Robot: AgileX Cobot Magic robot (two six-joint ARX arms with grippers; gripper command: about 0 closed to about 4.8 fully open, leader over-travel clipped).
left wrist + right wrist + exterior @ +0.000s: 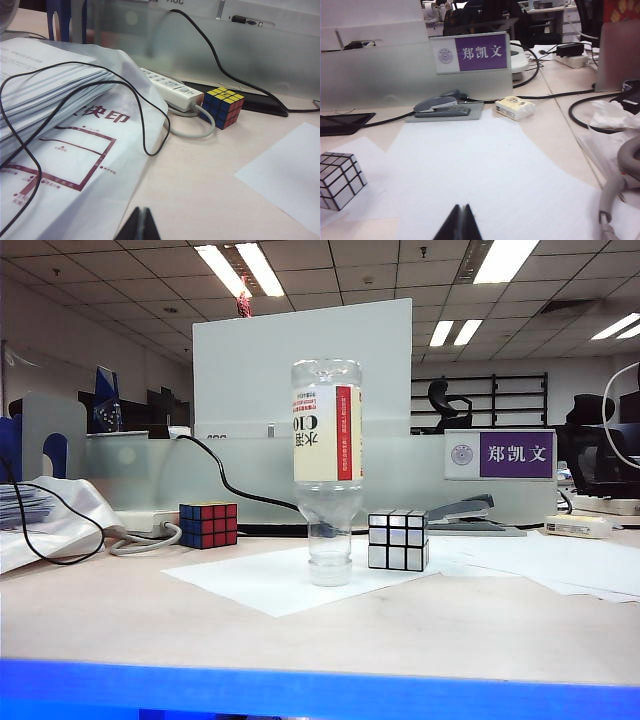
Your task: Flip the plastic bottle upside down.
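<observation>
the plastic bottle (327,465) stands upside down on its clear cap on a white sheet of paper (250,585) near the middle of the table (300,635), its cream label with the red stripe reading inverted and its base pointing up. it stands free, with neither arm showing in the exterior view. just to its right on the same paper sits a silver mirror cube (397,540), close to but not touching the bottle; to its left, off the paper, sits a coloured puzzle cube (208,524), well apart from it. behind the silver cube a grey stapler (470,512) lies at the foot of a frosted divider (130,470) that carries a purple name plate (515,454). the left gripper (140,227) shows only as two dark fingertips pressed together into a point - closed and holding nothing - over the bare table beside a stack of papers with a white plastic bag (75,150), across which a thin black cable (95,90) loops; a white power strip (170,89) lies beyond, with the coloured cube next to its end. the right gripper (458,225) looks the same, its tips shut flat against each other with nothing between them, over the white paper, with the silver cube off to one side, and the stapler, the name plate and a small yellowish packet (515,107) farther ahead. the bottle does not appear in either wrist view.
</observation>
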